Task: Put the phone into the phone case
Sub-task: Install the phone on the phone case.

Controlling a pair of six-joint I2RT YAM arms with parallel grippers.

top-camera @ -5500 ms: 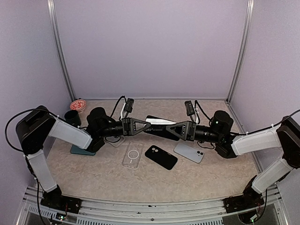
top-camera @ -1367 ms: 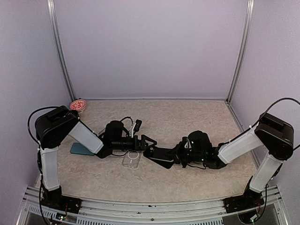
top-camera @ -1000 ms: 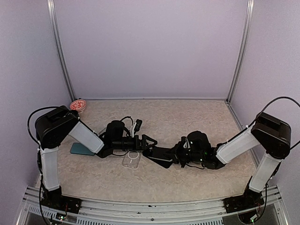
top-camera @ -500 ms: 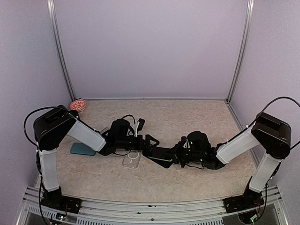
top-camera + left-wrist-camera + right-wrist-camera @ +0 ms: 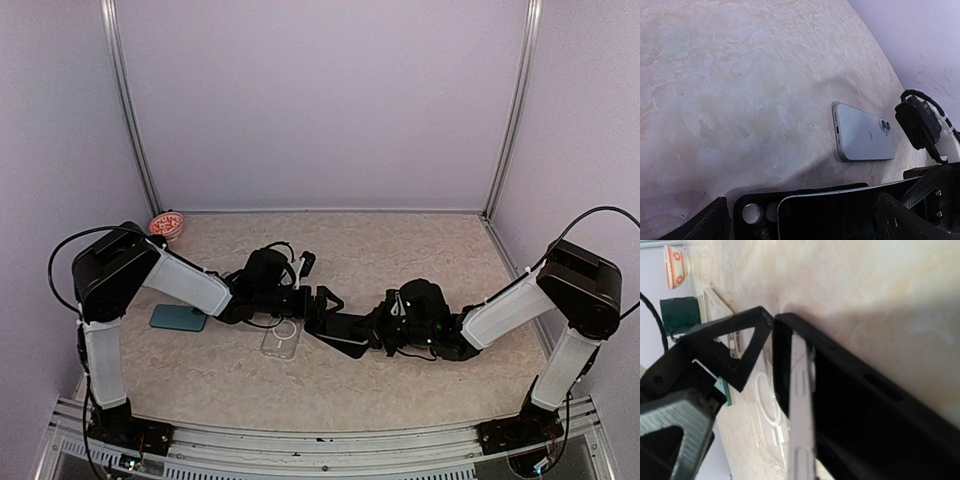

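Observation:
The dark phone [image 5: 840,217] lies tilted in the black phone case [image 5: 755,210], whose camera holes show at its near end. In the top view the pair [image 5: 338,330] sits mid-table. My right gripper [image 5: 372,333] is shut on the phone's right end, and its own fingers are hidden in the right wrist view. There the phone's silver edge [image 5: 802,405] stands slightly proud of the case wall [image 5: 865,400]. My left gripper [image 5: 322,300] is open, one finger [image 5: 705,225] on each side of the case's left end.
A light-blue phone [image 5: 862,137] lies face down beyond the case. A clear case [image 5: 282,340] sits just left of the black one. A teal phone [image 5: 178,317], a dark cup [image 5: 682,312] and a patterned bowl [image 5: 166,225] are at the far left.
My left gripper has moved down to the left end of the black case, now open. The right gripper has moved down and is now shut on the phone.

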